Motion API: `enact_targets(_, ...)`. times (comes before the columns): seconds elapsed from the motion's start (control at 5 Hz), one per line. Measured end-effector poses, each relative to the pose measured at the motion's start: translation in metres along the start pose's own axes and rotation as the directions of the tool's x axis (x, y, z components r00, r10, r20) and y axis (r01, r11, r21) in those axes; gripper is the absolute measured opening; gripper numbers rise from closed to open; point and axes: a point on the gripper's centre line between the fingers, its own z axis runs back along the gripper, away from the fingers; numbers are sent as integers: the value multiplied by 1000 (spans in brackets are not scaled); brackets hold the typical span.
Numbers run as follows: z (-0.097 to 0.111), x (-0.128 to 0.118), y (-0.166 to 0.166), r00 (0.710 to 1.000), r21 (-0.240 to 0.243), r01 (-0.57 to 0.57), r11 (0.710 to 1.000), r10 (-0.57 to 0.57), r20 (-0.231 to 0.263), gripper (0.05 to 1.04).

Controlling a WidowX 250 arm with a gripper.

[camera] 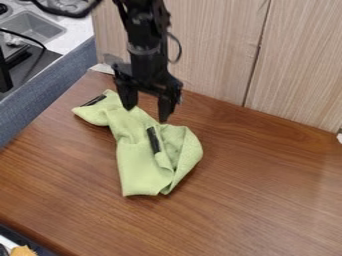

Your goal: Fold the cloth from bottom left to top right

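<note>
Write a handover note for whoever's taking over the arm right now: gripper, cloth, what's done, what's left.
Gripper: fingers open and apart, over the upper part of the cloth; whether they touch it I can't tell.
Cloth: green, bunched on the wooden table. It narrows toward its upper left end, where one black patch sits; another black patch is near the middle.
Done: the lower right part looks doubled over, but there is no neat fold.
Left: the bottom-left to top-right fold isn't complete. I'd probably spread the bunched part before folding.
</note>
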Motion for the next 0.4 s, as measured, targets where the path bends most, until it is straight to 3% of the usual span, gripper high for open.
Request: enact_targets(0.4, 2, 2, 1, 1000, -2, 0, 1000, 0, 8, 1001)
